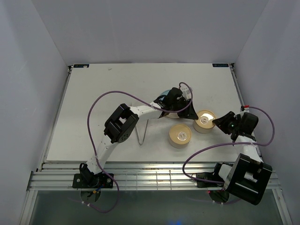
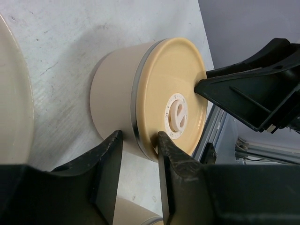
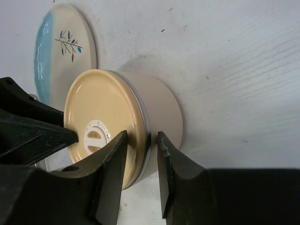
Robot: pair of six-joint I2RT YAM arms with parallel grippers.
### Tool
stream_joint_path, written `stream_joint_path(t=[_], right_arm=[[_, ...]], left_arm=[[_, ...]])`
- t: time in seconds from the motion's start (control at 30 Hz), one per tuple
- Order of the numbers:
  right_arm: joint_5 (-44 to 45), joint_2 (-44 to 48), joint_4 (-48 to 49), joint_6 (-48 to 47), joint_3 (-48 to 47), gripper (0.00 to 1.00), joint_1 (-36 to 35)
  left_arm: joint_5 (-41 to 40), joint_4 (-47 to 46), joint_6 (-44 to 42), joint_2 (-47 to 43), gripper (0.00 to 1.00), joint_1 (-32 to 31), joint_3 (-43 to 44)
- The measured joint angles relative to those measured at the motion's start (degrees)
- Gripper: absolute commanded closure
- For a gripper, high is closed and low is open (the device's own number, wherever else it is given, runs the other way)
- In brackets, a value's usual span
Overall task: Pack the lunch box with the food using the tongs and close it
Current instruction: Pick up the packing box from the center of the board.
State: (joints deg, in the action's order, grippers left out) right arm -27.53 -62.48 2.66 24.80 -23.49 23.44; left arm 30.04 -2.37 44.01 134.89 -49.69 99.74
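Progress: no food visible, I judge it packed | tongs [image 1: 143, 132] down | left gripper [image 2: 138, 140], right gripper [image 3: 140, 139] straddle lid [image 2: 176, 79] rim, clamp unclear | sealing lunch box [image 2: 110, 103] left.

left tool [image 2: 139, 149] astride lunch box lid [image 2: 159, 79]

Both arms are white tubes with chunky black joint housings, the left arm [image 1: 143, 111] based at seven o'clock seen from above, the right arm [image 1: 246, 177] at five. A purple cable [image 1: 89, 117] loops off each. A green light [image 1: 233, 125] dots the right wrist. The left gripper [image 2: 139, 135] and right gripper [image 3: 142, 134] carry matte black wedge fingers.
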Motion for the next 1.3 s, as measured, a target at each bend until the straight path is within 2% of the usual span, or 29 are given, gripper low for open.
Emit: stream_joint_path(t=[0.1, 0.23, 0.4, 0.63, 1.3], right_arm=[[-0.2, 0.3, 0.5, -0.3, 0.0, 0.71, 0.1], [-0.6, 0.2, 0.7, -0.6, 0.0, 0.79, 0.1], [-1.1, 0.2, 1.0, -1.0, 0.0, 0.84, 0.2], [-1.2, 1.7, 0.3, -1.0, 0.0, 0.92, 0.3], [-1.6, 3.5, -1.2, -0.9, 0.0, 0.92, 0.1]], left_arm=[[-0.1, -0.4, 0.0, 0.0, 0.78, 0.3, 0.0], [-0.1, -0.7, 0.0, 0.0, 0.87, 0.3, 0.0], [-0.3, -0.9, 0.0, 0.0, 0.99, 0.5, 0.0], [-0.4, -0.9, 0.3, 0.0, 1.00, 0.7, 0.0], [-0.8, 1.3, 0.5, -1.5, 1.00, 0.7, -0.6]])
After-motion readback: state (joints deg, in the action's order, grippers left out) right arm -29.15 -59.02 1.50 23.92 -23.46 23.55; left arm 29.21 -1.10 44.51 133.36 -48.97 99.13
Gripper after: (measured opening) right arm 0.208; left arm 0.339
